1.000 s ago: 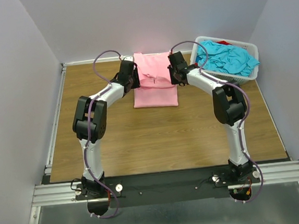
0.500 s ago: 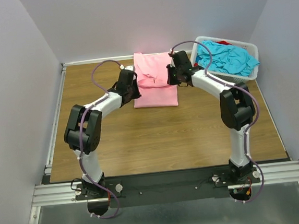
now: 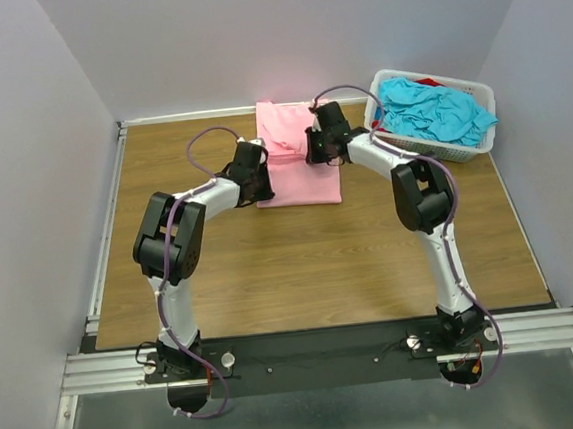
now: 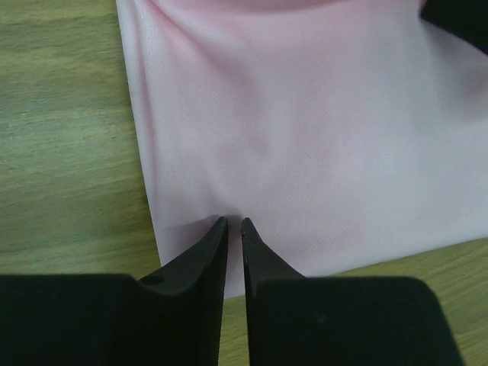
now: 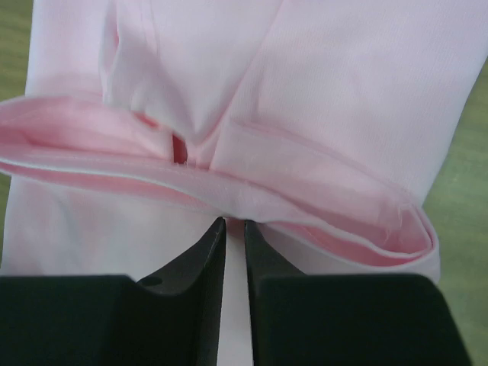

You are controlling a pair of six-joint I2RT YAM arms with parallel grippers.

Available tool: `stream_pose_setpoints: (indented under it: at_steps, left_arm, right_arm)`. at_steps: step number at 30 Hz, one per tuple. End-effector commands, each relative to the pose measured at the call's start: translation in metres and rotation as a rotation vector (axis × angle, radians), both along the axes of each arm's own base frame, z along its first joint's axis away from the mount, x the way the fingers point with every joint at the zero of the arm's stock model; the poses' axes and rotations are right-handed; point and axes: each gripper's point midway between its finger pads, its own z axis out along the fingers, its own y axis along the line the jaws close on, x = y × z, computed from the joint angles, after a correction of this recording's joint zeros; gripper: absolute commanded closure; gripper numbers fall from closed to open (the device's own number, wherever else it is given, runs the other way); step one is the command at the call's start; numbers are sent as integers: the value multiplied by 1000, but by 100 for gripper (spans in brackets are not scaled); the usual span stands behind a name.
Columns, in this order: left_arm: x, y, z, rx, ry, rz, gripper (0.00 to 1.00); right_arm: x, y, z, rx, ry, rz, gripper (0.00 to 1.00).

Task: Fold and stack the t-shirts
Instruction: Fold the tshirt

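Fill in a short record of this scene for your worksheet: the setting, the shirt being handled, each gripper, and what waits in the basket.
Setting: wooden table, both arms reaching to its far side
Shirt in work: pink t-shirt, partly folded, lying on the table
Left gripper: closed on the shirt by its near left corner; cloth puckers at the tips
Right gripper: closed on the same shirt, just below a folded-over band
Basket: white, far right, holding a crumpled turquoise t-shirt and a bit of red cloth

walls [image 3: 301,33]: plain pale grey | table [image 3: 301,263]: wood-grain top | front rail [image 3: 109,370]: aluminium
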Motion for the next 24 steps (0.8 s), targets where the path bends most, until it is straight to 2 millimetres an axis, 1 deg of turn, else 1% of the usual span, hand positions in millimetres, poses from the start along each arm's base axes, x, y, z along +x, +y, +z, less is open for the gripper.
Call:
stream_pose_setpoints:
  at_steps: [1,2,3,4,5,6,7,8,9,10,11,12,13,14,15,17,18,20,21,22,23,24]
  left_arm:
    - [-21,4,-23,17,91,-7,80]
    - [-24,5,-23,18,97,-8,80]
    - [-25,5,-22,19,97,-9,80]
    - [-29,7,-23,22,109,-8,80]
    - [-30,7,-23,24,112,-10,80]
    - [-37,10,-25,33,129,-11,80]
    - [-41,11,-25,33,136,-15,80]
    - [-44,12,-24,32,142,-17,80]
    - [-53,15,-24,31,150,-20,80]
    - [-58,16,-25,25,160,-24,80]
    - [-64,17,-24,25,165,-27,80]
    - [-77,23,-26,27,181,-27,80]
    - [-85,24,-27,24,190,-31,80]
    - [-93,25,-27,16,201,-38,80]
    - [-108,31,-27,14,213,-39,80]
    - [-123,34,-24,-1,218,-43,80]
    - [-133,38,-17,-14,207,-40,80]
    - [-138,38,-5,-37,177,-46,80]
    - [-136,36,12,-60,127,-52,80]
    - [-132,34,23,-77,85,-54,80]
    - [-123,32,41,-107,12,-47,80]
    - [-123,34,44,-110,3,-31,80]
  right_arm:
    - [45,-8,15,10,-91,-66,77]
    - [50,-13,8,8,-87,-84,76]
    - [55,-11,17,18,-106,-85,76]
    - [59,-13,17,29,-105,-88,75]
    - [62,-12,27,44,-120,-89,73]
    - [61,-10,39,63,-132,-76,73]
    - [53,-10,38,66,-115,-66,73]
    - [48,-9,43,78,-112,-54,73]
    - [40,-6,47,100,-97,-39,72]
    - [33,-6,70,123,-114,-31,72]
    - [18,-10,59,123,-69,-27,72]
    - [5,-6,63,150,-53,2,72]
    - [-5,-6,67,165,-44,16,72]
    - [-27,-10,71,185,-16,22,71]
    - [-38,-6,76,222,-12,56,71]
    - [-62,-6,80,261,13,84,71]
    - [-84,-5,83,305,38,111,71]
    - [-106,-5,84,351,64,134,71]
    - [-113,0,103,410,32,163,71]
    - [-127,-3,86,413,71,162,69]
    - [-129,0,93,446,51,179,69]
    - [-131,0,89,450,58,174,69]
